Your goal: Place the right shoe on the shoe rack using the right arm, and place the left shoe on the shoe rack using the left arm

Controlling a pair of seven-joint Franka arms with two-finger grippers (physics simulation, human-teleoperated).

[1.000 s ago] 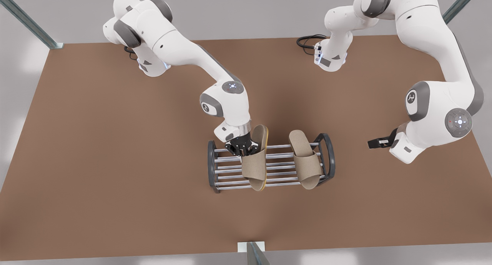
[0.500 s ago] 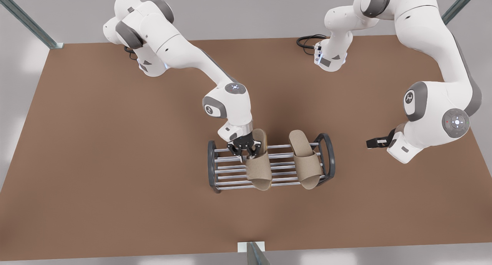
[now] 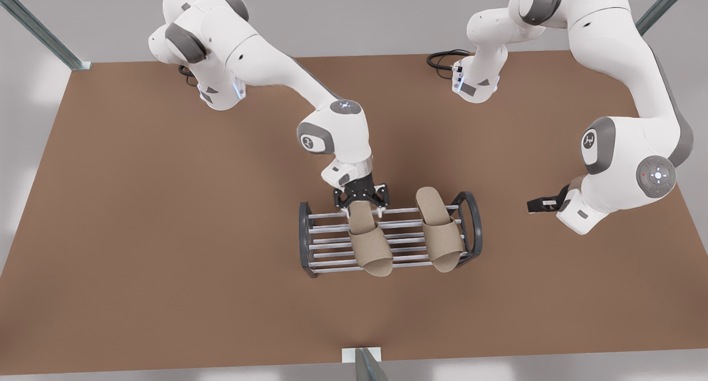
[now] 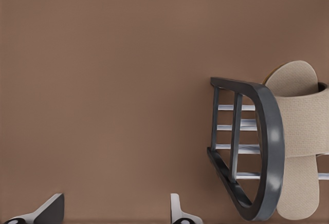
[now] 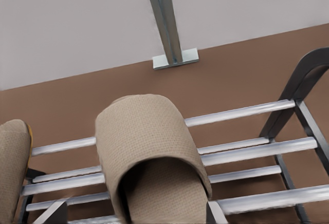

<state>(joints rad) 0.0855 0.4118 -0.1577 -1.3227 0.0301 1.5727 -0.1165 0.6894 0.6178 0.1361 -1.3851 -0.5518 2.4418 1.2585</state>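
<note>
Two beige slippers flat across the silver bars of the shoe rack (image 3: 390, 238), toes toward the table's near edge. Right shoe (image 3: 369, 238) near the rack's middle, left shoe (image 3: 439, 229) by the arched end on the front view's right, apart from each other. Right gripper (image 3: 362, 199) low at the right shoe's heel, fingers spread to either side of it. Left gripper (image 3: 539, 205) well apart on the front view's right, waiting above the brown table (image 3: 166, 231), fingers (image 4: 49, 209) spread and holding nothing.

Two slippers (image 3: 370, 243) (image 3: 440, 231) side by side on shoe rack (image 3: 305, 234), mid-table (image 3: 166, 231).
</note>
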